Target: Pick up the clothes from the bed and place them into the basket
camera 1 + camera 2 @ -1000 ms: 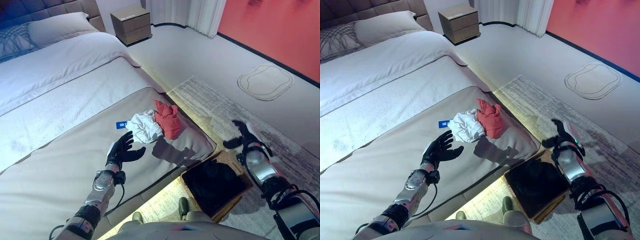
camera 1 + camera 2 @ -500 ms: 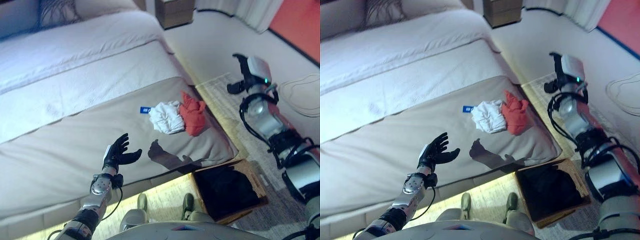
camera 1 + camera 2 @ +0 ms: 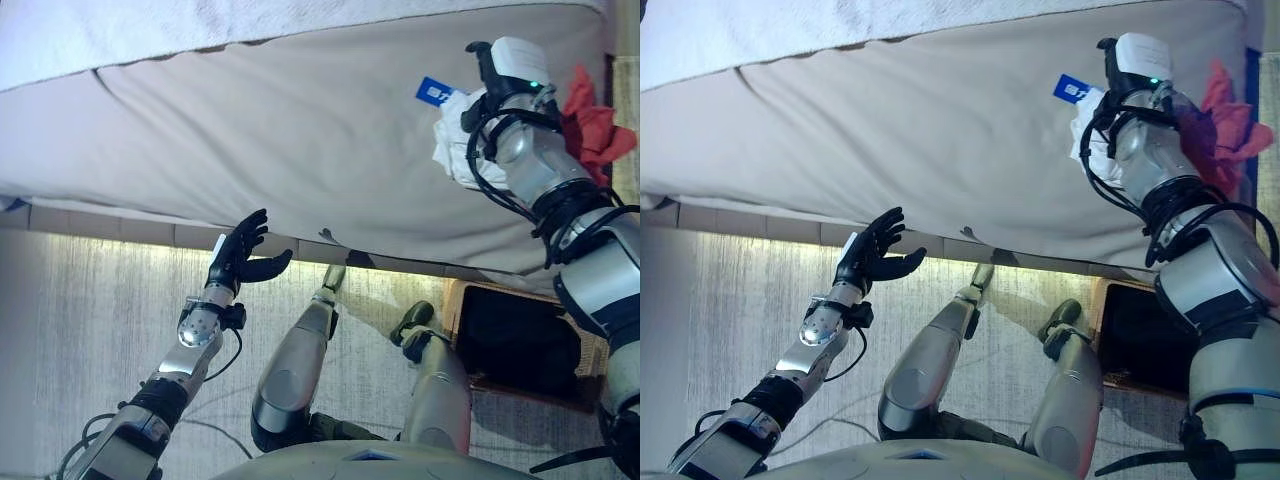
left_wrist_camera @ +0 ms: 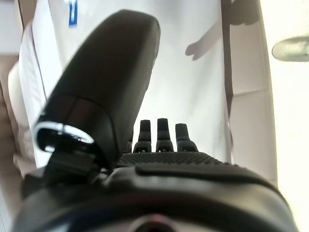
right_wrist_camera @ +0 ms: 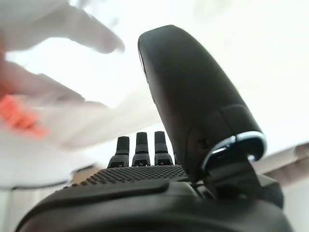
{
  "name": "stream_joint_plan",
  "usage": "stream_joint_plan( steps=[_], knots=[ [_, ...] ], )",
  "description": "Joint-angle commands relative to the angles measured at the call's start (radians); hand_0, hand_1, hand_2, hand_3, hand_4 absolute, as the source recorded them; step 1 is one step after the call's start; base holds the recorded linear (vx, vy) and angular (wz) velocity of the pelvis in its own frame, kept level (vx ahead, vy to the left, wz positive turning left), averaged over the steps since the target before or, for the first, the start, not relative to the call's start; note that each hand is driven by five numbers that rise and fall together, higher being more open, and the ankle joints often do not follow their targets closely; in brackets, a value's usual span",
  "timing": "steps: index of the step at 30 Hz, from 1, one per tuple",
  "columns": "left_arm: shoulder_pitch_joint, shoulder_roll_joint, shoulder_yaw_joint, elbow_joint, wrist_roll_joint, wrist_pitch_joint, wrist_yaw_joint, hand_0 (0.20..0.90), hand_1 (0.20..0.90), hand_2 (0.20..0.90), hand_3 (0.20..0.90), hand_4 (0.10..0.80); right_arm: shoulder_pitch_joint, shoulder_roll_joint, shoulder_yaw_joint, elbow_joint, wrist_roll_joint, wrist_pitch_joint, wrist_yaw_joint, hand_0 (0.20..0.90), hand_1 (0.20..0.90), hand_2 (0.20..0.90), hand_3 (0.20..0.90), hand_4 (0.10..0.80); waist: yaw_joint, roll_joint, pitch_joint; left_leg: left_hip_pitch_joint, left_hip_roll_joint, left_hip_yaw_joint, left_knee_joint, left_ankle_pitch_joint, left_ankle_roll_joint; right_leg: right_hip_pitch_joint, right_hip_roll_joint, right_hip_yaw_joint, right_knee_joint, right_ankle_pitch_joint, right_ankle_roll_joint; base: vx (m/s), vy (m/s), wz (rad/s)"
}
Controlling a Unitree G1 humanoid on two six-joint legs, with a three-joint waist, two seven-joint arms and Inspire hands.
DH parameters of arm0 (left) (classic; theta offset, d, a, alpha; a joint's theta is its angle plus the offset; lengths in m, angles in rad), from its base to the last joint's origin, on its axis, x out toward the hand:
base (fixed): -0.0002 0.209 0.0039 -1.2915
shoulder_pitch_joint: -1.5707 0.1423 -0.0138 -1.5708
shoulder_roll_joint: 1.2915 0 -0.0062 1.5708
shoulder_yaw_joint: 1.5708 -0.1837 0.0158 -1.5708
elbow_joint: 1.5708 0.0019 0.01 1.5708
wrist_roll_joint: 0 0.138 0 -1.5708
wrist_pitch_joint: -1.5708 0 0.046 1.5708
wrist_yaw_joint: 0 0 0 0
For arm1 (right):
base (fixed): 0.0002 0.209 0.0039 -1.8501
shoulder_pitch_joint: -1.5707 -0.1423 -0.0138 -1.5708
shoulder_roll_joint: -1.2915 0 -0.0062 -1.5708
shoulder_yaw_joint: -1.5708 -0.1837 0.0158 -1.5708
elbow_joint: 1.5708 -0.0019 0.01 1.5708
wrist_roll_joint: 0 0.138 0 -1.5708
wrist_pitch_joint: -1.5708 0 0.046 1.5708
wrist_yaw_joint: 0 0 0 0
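A crumpled white garment (image 3: 453, 142) and a red garment (image 3: 596, 124) lie side by side on the beige bed cover (image 3: 280, 130), near its corner. My right hand (image 3: 498, 62) hangs above the white garment, open, its fingers (image 5: 137, 145) straight and holding nothing. Out over the floor by the bed's edge, my left hand (image 3: 241, 260) is open and empty, palm facing inward. The wicker basket (image 3: 452, 322) with a dark inside stands on the floor beside the bed, below my right arm.
A small blue tag (image 3: 434, 92) lies on the cover next to the white garment. A lit strip runs under the bed's edge (image 3: 120, 232). A grey rug (image 3: 70, 330) covers the floor in front of the bed.
The camera has tilted down, so the whole scene has shifted. My right arm has swung up from beside the basket and out over the clothes. The left hand stays open.
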State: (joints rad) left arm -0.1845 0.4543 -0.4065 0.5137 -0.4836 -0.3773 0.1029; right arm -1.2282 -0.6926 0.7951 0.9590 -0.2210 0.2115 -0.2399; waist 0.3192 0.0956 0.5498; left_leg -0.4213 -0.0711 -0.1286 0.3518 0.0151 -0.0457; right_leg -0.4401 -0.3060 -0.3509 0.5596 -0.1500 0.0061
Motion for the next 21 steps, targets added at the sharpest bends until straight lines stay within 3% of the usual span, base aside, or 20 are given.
stream_joint_plan(
  steps=[1,6,9,16,21],
  knots=[
    [0.028,0.055,0.004,-0.175,-0.054,-0.108,-0.008,0.9,0.9,0.9,0.9,0.8,-0.219,-0.03,0.039,0.026,-0.016,0.04,0.001,0.9,0.9,0.9,0.9,0.8,0.011,0.015,-0.03,-0.128,-0.054,0.023,0.172,-0.159,0.056,-0.013,0.054,-0.015,0.098,-0.097,-0.022,-0.002,0.057,0.21],
    [0.033,0.068,0.012,-0.251,-0.083,-0.088,0.009,0.9,0.9,0.9,0.9,0.8,-0.226,0.001,0.038,0.138,-0.041,0.1,0.112,0.9,0.9,0.9,0.9,0.8,0.026,0.023,-0.03,-0.227,-0.062,0.028,0.258,-0.186,0.072,-0.103,0.053,-0.007,0.172,-0.113,-0.028,0.003,0.013,0.11],
    [0.05,0.077,0.009,-0.288,-0.08,-0.085,0.016,0.9,0.9,0.9,0.9,0.8,-0.24,0.008,0.067,0.214,-0.079,0.192,0.257,0.9,0.9,0.9,0.9,0.8,0.034,0.03,-0.03,-0.287,-0.063,0.029,0.309,-0.198,0.082,-0.162,0.055,0.003,0.215,-0.118,-0.032,0.007,0.001,0.06],
    [0.088,0.091,0.01,-0.319,-0.077,-0.094,0.027,0.9,0.9,0.9,0.9,0.8,-0.277,-0.002,0.187,0.324,-0.363,0.342,0.559,0.9,0.9,0.9,0.9,0.8,0.047,0.035,-0.03,-0.329,-0.058,0.032,0.351,-0.212,0.091,-0.206,0.064,0.01,0.246,-0.124,-0.04,0.004,0.004,0.0],
    [0.105,0.101,0.02,-0.334,-0.089,-0.097,0.011,0.9,0.9,0.9,0.9,0.8,-0.296,-0.03,0.241,0.378,-0.449,0.381,0.614,0.9,0.9,0.9,0.9,0.8,0.053,0.041,-0.03,-0.346,-0.058,0.038,0.357,-0.21,0.096,-0.225,0.067,0.012,0.254,-0.122,-0.04,-0.008,-0.006,0.03]
  ],
)
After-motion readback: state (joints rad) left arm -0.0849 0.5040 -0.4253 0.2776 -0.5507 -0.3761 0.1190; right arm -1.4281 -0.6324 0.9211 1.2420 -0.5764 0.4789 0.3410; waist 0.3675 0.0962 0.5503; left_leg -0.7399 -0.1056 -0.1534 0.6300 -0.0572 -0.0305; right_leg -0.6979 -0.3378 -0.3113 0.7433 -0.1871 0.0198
